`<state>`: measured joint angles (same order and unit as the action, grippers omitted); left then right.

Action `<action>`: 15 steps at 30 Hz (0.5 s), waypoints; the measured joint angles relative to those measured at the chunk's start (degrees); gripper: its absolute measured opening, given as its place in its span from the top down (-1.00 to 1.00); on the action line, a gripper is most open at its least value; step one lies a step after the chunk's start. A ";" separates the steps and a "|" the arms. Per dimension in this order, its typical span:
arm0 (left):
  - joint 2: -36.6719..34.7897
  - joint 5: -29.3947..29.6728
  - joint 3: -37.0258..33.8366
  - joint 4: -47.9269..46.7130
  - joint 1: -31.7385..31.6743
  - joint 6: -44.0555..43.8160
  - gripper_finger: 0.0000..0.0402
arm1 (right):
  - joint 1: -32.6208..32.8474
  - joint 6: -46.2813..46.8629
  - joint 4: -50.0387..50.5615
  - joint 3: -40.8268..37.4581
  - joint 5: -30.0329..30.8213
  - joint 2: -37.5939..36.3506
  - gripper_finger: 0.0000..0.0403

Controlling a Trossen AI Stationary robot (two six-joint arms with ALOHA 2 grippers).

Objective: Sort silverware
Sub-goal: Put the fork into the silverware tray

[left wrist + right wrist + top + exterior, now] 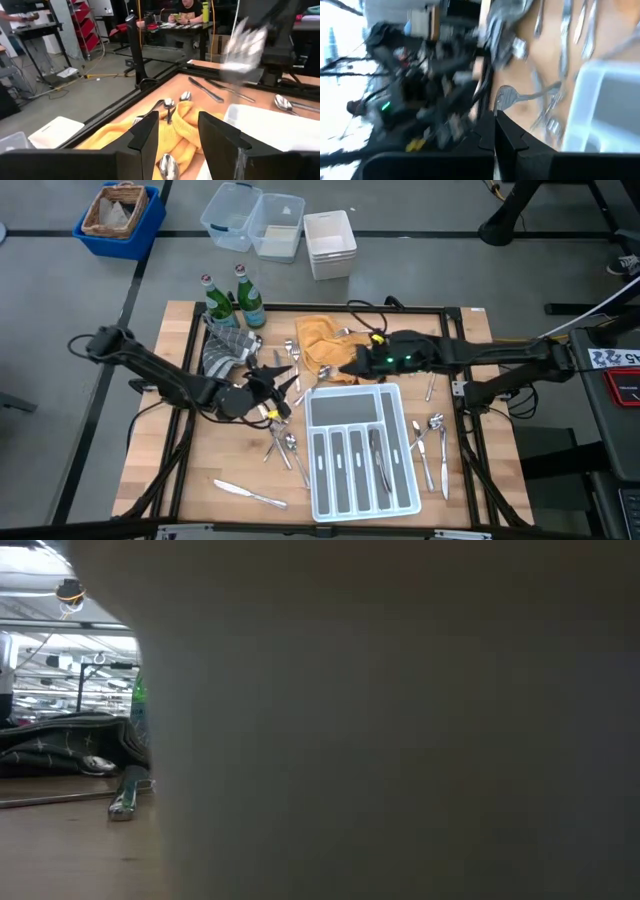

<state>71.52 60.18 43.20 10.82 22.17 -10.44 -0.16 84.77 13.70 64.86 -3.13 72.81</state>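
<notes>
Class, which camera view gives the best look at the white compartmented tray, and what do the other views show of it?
The high view: the whole white tray shows from above, with every compartment and some silverware in one slot. The left wrist view catches only a white corner, the right wrist view a blurred pale edge. The low view is mostly blocked; no tray can be made out.

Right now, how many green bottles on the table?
2. Both stand upright at the table's far left corner: one green bottle on the left, the other bottle just to its right, beside the grey cloth. None seem hidden.
</notes>
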 joint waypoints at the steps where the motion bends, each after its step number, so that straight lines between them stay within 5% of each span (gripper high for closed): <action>1: -0.47 -0.01 0.00 -0.92 0.00 -0.63 0.36 | 0.00 1.45 1.53 0.00 -2.69 -1.09 1.00; 15: -2.31 -3.52 -0.02 -11.70 0.00 -13.62 0.36 | 0.22 3.72 36.91 0.02 -35.13 -5.25 1.00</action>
<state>69.21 56.66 43.18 -0.88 22.17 -24.07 0.05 88.49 50.61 64.88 -38.26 67.56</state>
